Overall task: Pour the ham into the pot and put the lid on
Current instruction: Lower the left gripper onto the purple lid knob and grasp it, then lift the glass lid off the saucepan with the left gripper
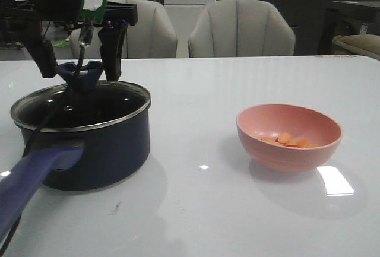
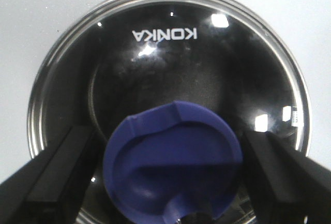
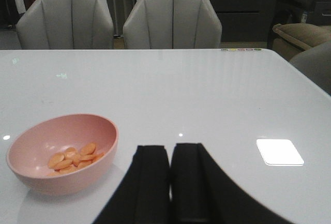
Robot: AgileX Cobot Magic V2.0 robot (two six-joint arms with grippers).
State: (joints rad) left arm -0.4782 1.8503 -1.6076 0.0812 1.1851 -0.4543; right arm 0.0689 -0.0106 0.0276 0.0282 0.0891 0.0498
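Observation:
The dark navy pot (image 1: 104, 147) stands at the left of the table, its purple-blue handle (image 1: 32, 177) reaching toward the front edge. The glass lid (image 1: 113, 107) (image 2: 170, 63) rests on the pot. My left gripper (image 1: 79, 61) (image 2: 170, 177) hangs open straddling the lid's blue knob (image 1: 81, 74) (image 2: 173, 164), one finger on each side with a small gap. Orange ham slices (image 1: 289, 140) (image 3: 72, 158) lie in the pink bowl (image 1: 289, 150) (image 3: 31, 175) at the right. My right gripper (image 3: 170, 154) is shut and empty, just right of the bowl and well above the table.
Two grey chairs (image 1: 240, 28) stand behind the table's far edge. A bright light reflection (image 1: 335, 181) lies on the white tabletop (image 1: 202, 209) beside the bowl. A cable (image 1: 35, 132) runs down past the pot.

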